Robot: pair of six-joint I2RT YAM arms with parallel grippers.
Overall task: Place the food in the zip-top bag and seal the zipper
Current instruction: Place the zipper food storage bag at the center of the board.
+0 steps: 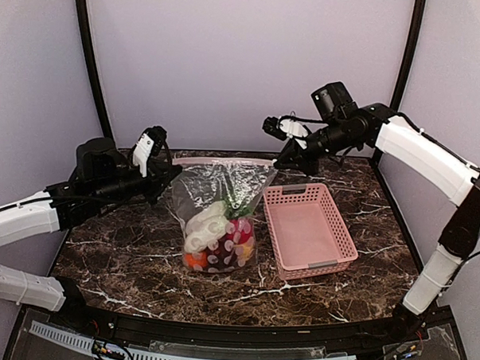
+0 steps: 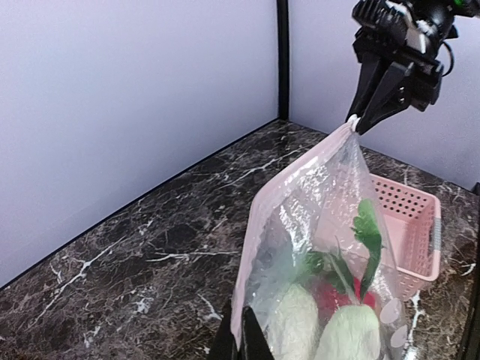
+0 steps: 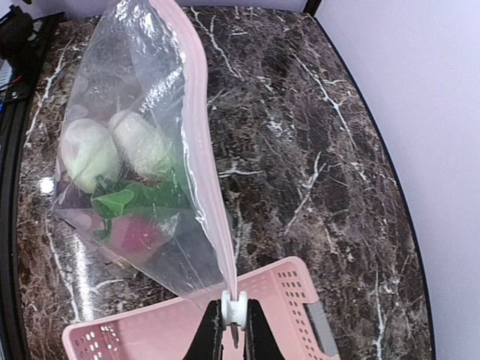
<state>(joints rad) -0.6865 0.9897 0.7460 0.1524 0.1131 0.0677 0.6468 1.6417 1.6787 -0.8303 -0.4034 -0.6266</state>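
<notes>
The zip-top bag point(image 1: 223, 197) hangs up between the two arms, and its bottom seems to sit on the dark stone table point(image 1: 117, 262). The zipper point(image 1: 223, 160) is the pink strip along the top of the bag, and it is pulled out in a straight line.

The left gripper point(image 1: 171, 164) is squeezed tight on the left end of the zipper. In the left wrist view its dark fingers point(image 2: 251, 341) pinch the pink strip from both sides. The right gripper point(image 1: 279, 161) is almost closed, with its tips pinching the small white slider tab point(image 3: 234, 307) at the right end of the zipper.

The food point(image 1: 217, 241) is inside the bag, piled at the bottom. There are white pieces point(image 1: 204, 226), green leaves point(image 1: 237, 202), a red fruit point(image 1: 239, 245) and an orange ball point(image 1: 194, 260).

A pink basket point(image 1: 343, 232) sits on the table just to the right of the bag. I cannot tell if the zipper is shut all the way along
</notes>
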